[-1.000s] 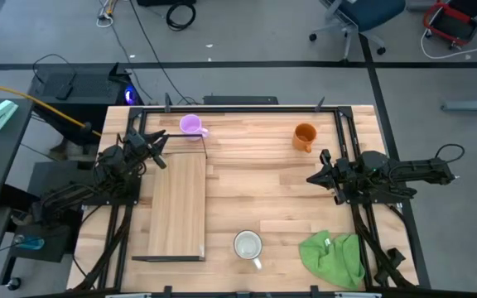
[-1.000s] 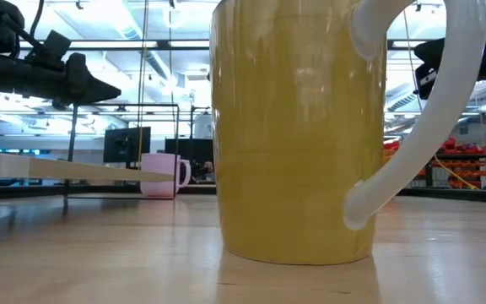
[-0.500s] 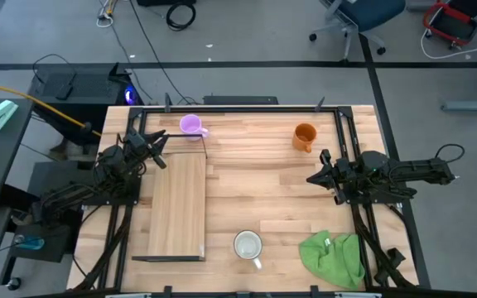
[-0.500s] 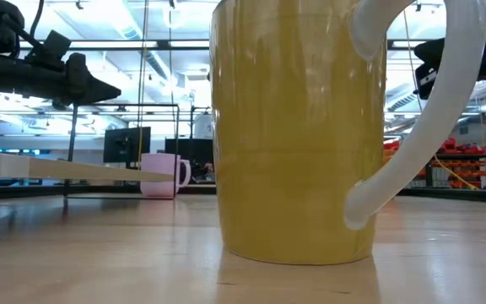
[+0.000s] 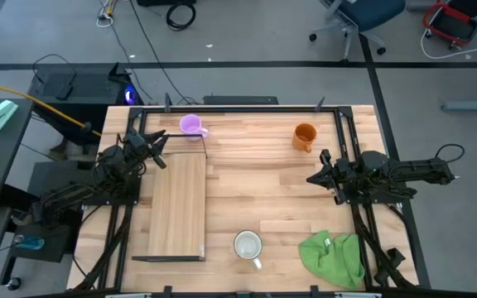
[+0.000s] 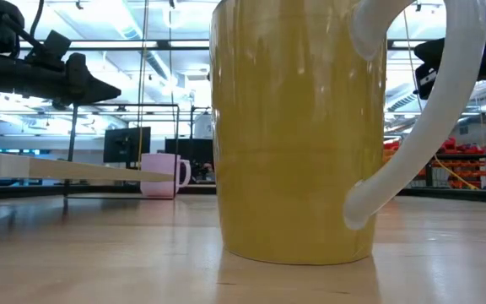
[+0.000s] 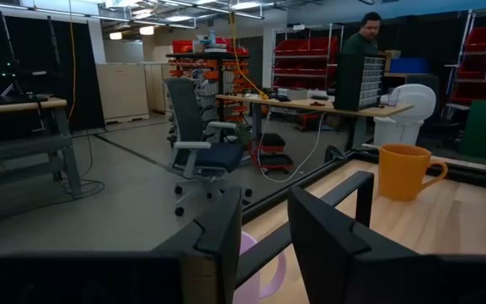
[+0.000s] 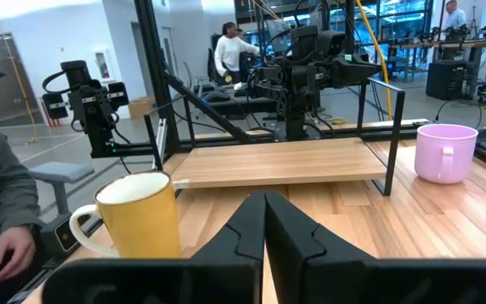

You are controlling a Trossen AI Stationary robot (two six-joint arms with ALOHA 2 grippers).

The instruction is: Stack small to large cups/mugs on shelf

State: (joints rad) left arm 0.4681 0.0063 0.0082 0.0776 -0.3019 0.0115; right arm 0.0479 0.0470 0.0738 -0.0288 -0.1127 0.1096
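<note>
No readable text, labels or numbers visible.

Two matte black jointed arms with looping black cables end in angular two-fingered claws.

High view: straight down, whole table [image 5: 255, 178]. Low view: tabletop level, pressed against yellow mug [image 6: 298, 127], facing far edge; purple mug [image 6: 160, 175] behind. Left wrist faces right, catching orange mug [image 7: 405, 171]. Right wrist faces left, sharing shelf [image 8: 277, 162] and both mugs.
</note>
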